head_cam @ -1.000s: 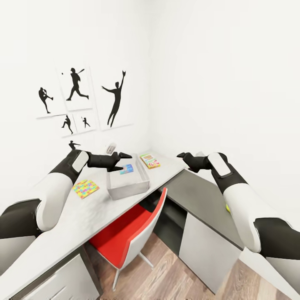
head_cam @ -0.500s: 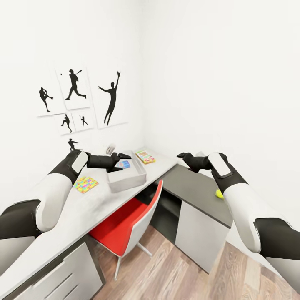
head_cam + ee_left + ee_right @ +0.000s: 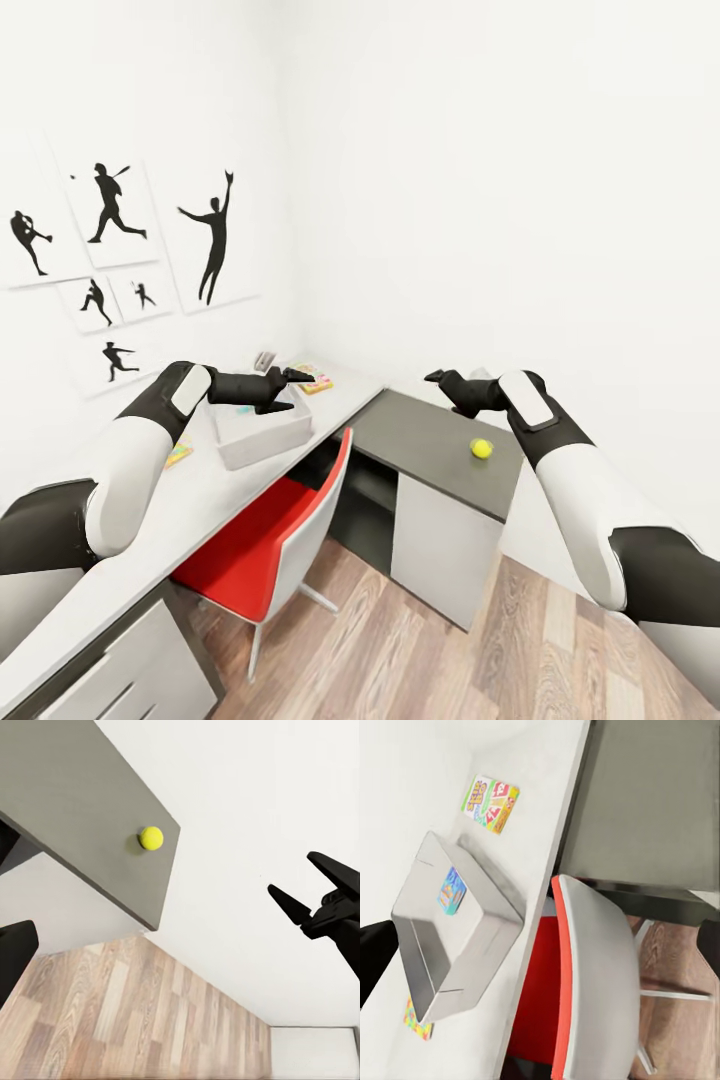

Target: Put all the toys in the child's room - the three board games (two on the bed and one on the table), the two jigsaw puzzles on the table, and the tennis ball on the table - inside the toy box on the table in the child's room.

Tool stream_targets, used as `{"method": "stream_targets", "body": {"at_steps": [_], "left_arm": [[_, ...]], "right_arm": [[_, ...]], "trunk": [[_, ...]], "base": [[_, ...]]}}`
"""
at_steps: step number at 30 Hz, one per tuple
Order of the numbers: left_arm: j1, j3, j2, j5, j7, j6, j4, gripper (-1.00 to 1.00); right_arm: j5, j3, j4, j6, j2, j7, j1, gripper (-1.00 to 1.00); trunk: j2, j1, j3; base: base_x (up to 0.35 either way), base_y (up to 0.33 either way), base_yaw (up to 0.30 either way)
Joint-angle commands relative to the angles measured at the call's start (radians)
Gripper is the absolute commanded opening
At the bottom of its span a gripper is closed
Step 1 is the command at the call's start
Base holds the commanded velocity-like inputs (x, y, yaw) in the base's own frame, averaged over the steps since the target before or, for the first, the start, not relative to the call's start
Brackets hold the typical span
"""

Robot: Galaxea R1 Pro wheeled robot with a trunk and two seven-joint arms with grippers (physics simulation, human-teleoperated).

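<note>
While view swung right, tennis ball now unhidden on table.

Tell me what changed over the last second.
The head camera swung right: the wall pictures, toy box and red chair slid left in view, and the tennis ball on the dark desk section came into full view. Nothing itself moved. The left claw and right claw hold the same pose, empty; the blue board game stays in the box.
</note>
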Motion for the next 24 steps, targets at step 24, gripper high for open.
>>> {"method": "stream_targets", "body": {"at_steps": [24], "left_arm": [[0.007,0.006,0.000,-0.011,-0.006,0.004,-0.002,1.00]], "right_arm": [[-0.010,0.005,-0.001,0.000,-0.002,-0.004,0.019,1.00]], "trunk": [[-0.002,0.001,0.014]], "base": [[0.000,0.000,-0.277]]}}
